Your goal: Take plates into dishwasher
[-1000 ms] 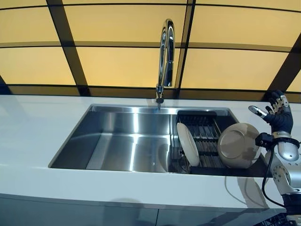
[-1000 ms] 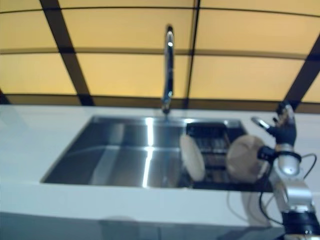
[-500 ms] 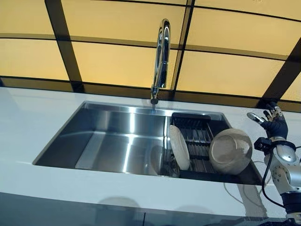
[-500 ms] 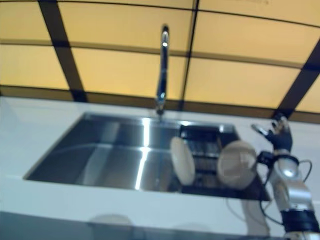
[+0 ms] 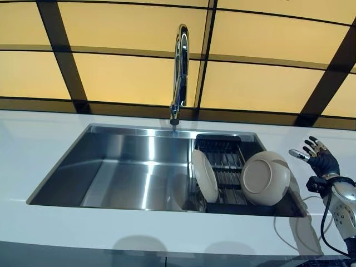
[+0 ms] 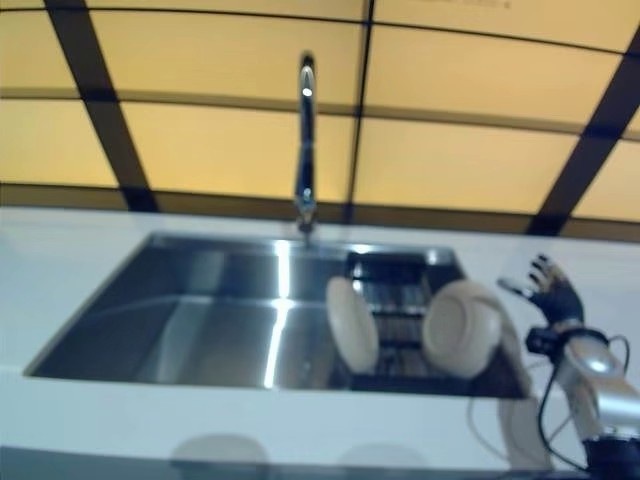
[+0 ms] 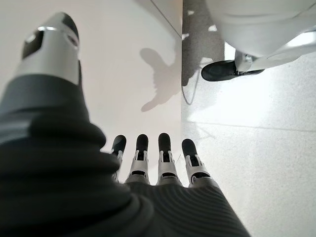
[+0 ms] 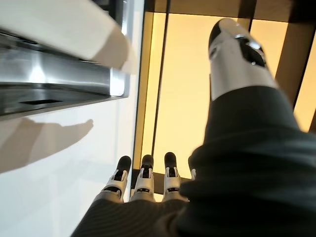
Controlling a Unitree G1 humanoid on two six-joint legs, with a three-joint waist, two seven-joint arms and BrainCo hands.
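Observation:
A white plate (image 5: pixel 204 175) stands on edge in a black dish rack (image 5: pixel 225 167) at the right end of the steel sink (image 5: pixel 128 167). A beige plate or bowl (image 5: pixel 265 178) leans in the rack to its right, back turned to me. My right hand (image 5: pixel 316 156) is open and empty over the white counter, just right of the beige piece and apart from it; its straight fingers show in the right wrist view (image 8: pixel 143 182). My left hand (image 7: pixel 153 158) is open and empty, hanging low over the floor, seen only in the left wrist view.
A tall chrome faucet (image 5: pixel 179 72) rises behind the sink's middle. White counter (image 5: pixel 44 133) surrounds the sink. A yellow panelled wall with dark bars (image 5: pixel 128 78) stands behind. In the left wrist view a white cabinet front (image 7: pixel 123 59) is beside my left hand.
The camera has shifted, so the whole scene sits further left. My right hand has dropped lower and drawn a little away from the beige piece, still open.

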